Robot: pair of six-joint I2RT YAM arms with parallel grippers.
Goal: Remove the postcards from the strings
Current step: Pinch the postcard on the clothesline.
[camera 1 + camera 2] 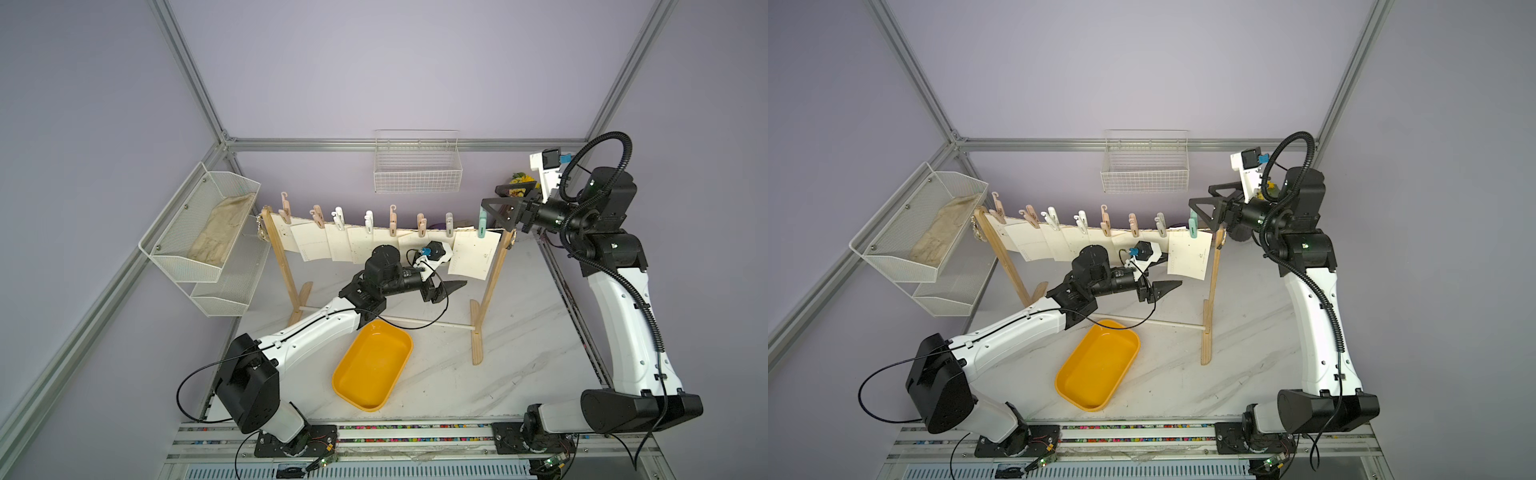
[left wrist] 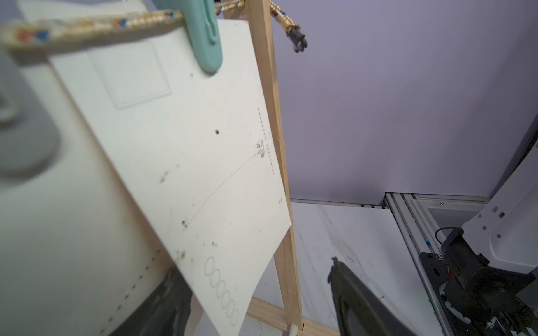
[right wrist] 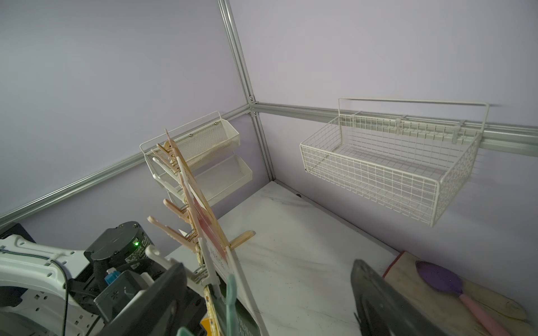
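— Postcards (image 1: 361,245)?
— Hanging in a row from the rope (image 2: 87,24), pinned, across the far half of the surface (image 1: 519,332).
— Left claw (image 1: 453,286)?
— Low, beside the post (image 1: 496,266) by the right edge. Spread wide, gripping nothing. Straddling the bottom corner of the last card (image 1: 471,255); contact impossible to tell.
— Right claw (image 1: 491,197)?
— Up at the top of that post. Gaping too, empty, either side of the teal pin (image 1: 482,224) on that card.
— Anything else?
— Yellow tub (image 1: 374,365), toward the middle of the near edge.
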